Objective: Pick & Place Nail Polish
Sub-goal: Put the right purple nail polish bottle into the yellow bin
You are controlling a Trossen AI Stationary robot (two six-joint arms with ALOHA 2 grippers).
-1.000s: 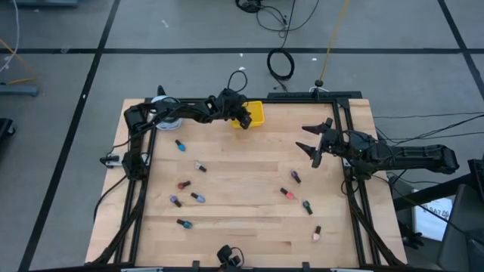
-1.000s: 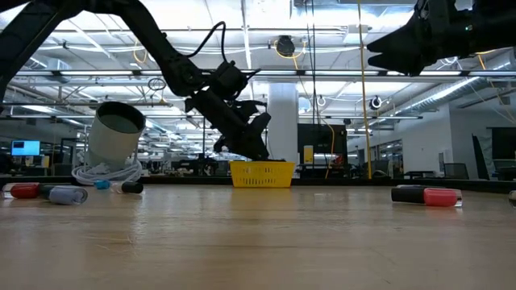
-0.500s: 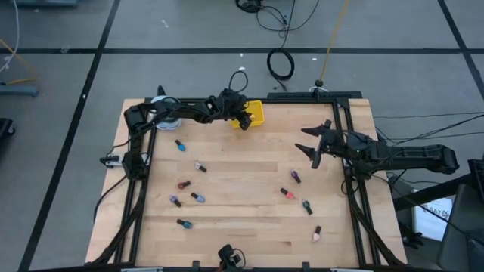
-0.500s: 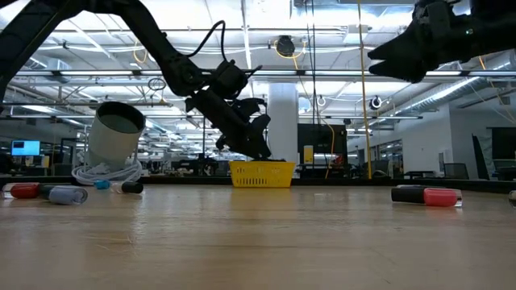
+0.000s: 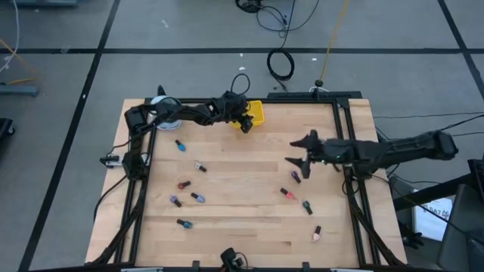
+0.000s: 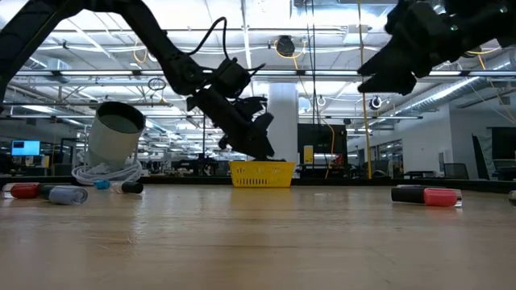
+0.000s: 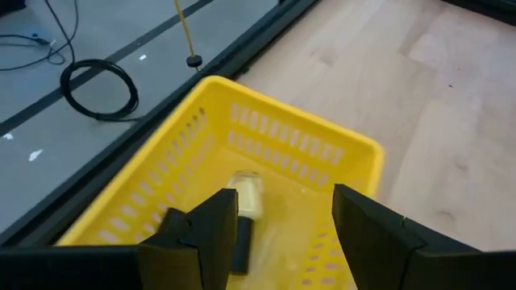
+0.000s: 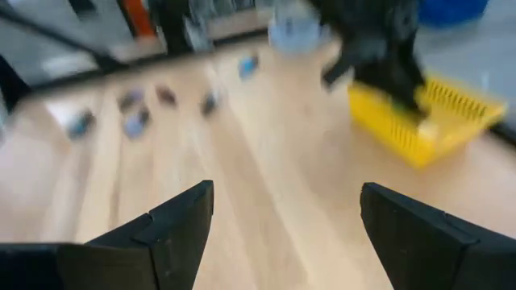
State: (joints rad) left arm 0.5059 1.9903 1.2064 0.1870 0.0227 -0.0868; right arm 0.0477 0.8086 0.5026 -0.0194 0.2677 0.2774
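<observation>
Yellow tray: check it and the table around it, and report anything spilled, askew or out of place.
Nothing stands out. The yellow tray sits flat at the table's far edge with one pale nail polish bottle lying inside, under the open left gripper. The other bottles lie scattered on the wood, as expected.

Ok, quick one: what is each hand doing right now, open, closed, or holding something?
Left hand: open over the yellow basket, holding nothing; a pale nail polish bottle lies inside.
Right hand: open, empty, above the table.
</observation>
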